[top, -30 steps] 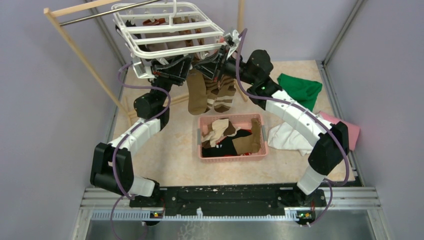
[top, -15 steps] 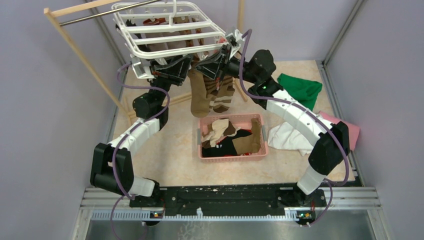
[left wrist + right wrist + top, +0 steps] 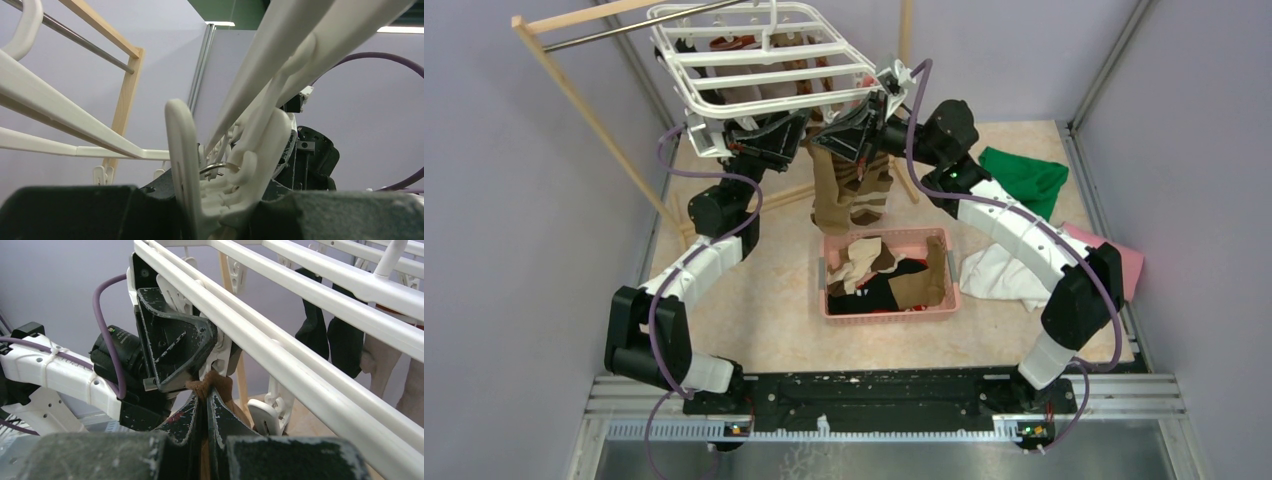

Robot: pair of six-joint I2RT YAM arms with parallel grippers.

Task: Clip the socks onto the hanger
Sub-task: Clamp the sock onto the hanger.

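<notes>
Two socks dangle under the near edge of the hanger (image 3: 754,60), a white plastic grid up at the far side. One is a plain brown sock (image 3: 829,200), the other a striped sock (image 3: 872,185). The right tool (image 3: 206,400) is pinched tight on the brown one's fuzzy top edge. The left tool (image 3: 210,215) squeezes a ridged white clip (image 3: 182,150) just beside it. Below sits a pink slotted basket (image 3: 889,314) of soft socks on the beige table (image 3: 764,300).
</notes>
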